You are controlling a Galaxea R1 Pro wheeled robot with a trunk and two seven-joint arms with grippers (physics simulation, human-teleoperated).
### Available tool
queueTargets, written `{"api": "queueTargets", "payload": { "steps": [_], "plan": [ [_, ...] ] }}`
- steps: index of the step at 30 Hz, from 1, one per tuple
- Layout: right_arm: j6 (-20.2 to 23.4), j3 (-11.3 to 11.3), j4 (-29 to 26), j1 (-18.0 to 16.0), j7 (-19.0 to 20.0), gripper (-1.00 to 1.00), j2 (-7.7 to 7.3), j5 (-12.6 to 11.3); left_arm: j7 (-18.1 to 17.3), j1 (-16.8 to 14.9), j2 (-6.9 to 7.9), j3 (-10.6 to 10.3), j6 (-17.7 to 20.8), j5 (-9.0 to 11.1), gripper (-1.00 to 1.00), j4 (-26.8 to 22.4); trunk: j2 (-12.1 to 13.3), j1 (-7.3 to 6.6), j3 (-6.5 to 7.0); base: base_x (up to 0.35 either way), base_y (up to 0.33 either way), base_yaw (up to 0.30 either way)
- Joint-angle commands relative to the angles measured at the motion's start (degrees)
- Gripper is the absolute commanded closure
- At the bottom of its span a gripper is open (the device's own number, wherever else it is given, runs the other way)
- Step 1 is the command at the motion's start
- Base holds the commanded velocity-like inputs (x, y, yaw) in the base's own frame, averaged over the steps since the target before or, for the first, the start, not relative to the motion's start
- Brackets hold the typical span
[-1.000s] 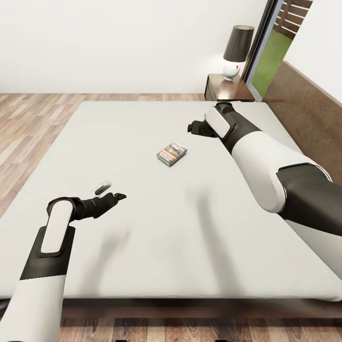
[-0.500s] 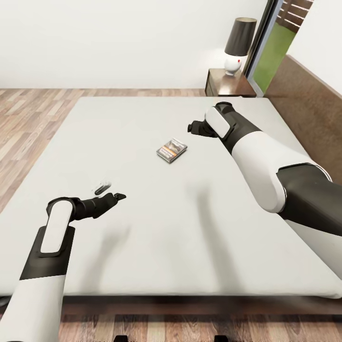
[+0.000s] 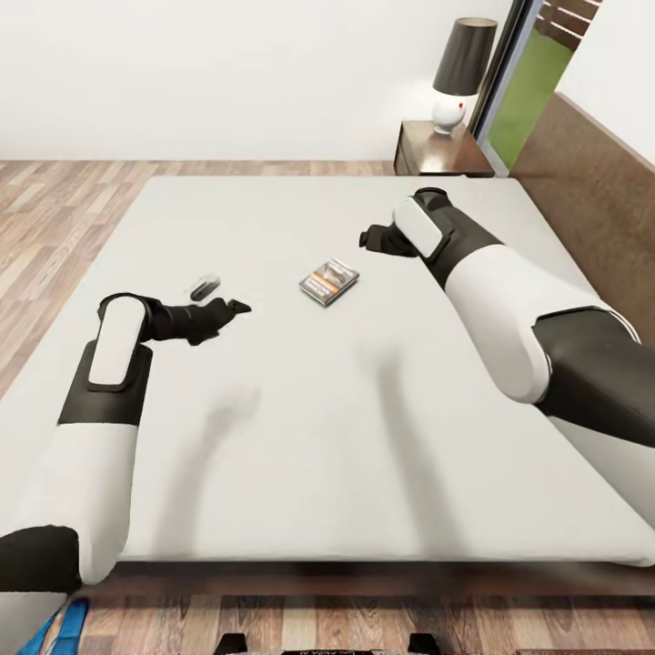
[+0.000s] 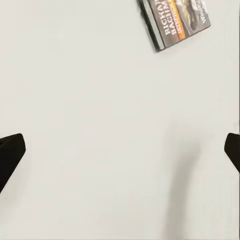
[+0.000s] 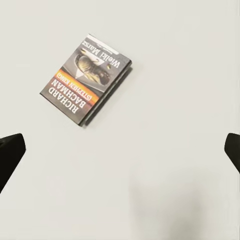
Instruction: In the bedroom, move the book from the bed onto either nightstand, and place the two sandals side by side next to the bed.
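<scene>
Overhead, both arms reach out above the white top of the bed (image 3: 273, 437). The book (image 3: 328, 281) lies flat on the mattress, roughly mid-bed, between the two grippers and touching neither.

Left gripper (image 3: 216, 300): hovers over the mattress, fingers spread wide; one finger (image 3: 205, 286) reads pale grey, the other dark. The book sits ahead of it, toward the headboard side, near but clearly apart. In the left wrist view the two dark fingertips (image 4: 11, 155) sit at opposite edges with bare sheet between them, and the book (image 4: 176, 21) is past them, partly cut off by the frame edge. Nothing held.

Right gripper (image 3: 375, 240): mostly hidden behind its own wrist in the head view. The right wrist view shows its fingertips (image 5: 10, 152) far apart at the frame edges, bare mattress between, so it stands wide and empty. The book (image 5: 86, 78) lies beyond the fingertips, cover up: dark grey, orange band, white lettering. Soft shadow on the sheet close to the fingertips.

Nightstand (image 3: 437, 155): dark wood, beyond the right gripper at the far corner of the bed, beside the headboard (image 3: 591, 196). A lamp (image 3: 459, 77) with a dark shade and white base stands on it.

Wood floor (image 3: 55, 218) out past the left gripper. A blue shape (image 3: 50, 628) shows at the near corner by the left arm; too cropped to identify.
</scene>
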Motion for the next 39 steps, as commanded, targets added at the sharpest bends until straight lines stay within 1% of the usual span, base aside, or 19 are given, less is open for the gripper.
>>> {"api": "queueTargets", "payload": {
  "steps": [1, 5, 8, 11, 17, 31, 39],
  "plan": [
    [0.20, 0.30, -0.08, -0.22, -0.43, -1.00, 0.00, -0.86, 0.77, -2.13, 0.02, -0.15, 0.24, 0.75, -1.00, 0.61, -0.02, -0.01, -0.14, 0.000, 0.000, 0.000],
    [-0.06, 0.34, -0.09, -1.16, -0.44, -1.00, 0.00, -3.10, 1.97, -5.51, 0.04, -0.43, 0.24, 1.14, -1.00, 2.64, -0.02, -0.01, -0.50, 0.000, 0.000, 0.000],
    [-0.98, 0.37, -0.10, -2.05, -0.44, -1.00, 0.00, -4.72, 2.80, -7.06, 0.03, -0.33, 0.24, 1.68, -1.00, 3.60, -0.02, -0.01, -0.76, 0.000, 0.000, 0.000],
    [-2.37, 0.36, -0.10, -2.70, -0.44, -1.00, 0.00, -5.64, 3.49, -7.98, 0.00, -0.15, 0.24, 2.23, -1.00, 4.49, -0.02, -0.01, -1.03, 0.000, 0.000, 0.000],
    [-3.08, 0.33, -0.11, -2.76, -0.37, -1.00, 0.00, -5.85, 4.74, -8.67, 0.10, -0.10, 0.24, 2.39, -1.00, 5.60, -0.02, -0.01, -1.57, 0.000, 0.000, 0.000],
    [-5.61, 0.38, -0.07, -2.83, -0.31, -1.00, 0.00, -5.88, 5.04, -8.80, 0.10, -0.10, 0.24, 2.49, -1.00, 6.20, -0.02, -0.01, -2.82, 0.000, 0.000, 0.000],
    [-6.36, 0.39, -0.08, -2.92, -0.33, -1.00, 0.00, -5.92, 5.09, -9.80, 0.09, -0.10, 0.24, 2.50, -1.00, 8.16, -0.02, -0.01, -3.53, 0.000, 0.000, 0.000]
  ]
}}
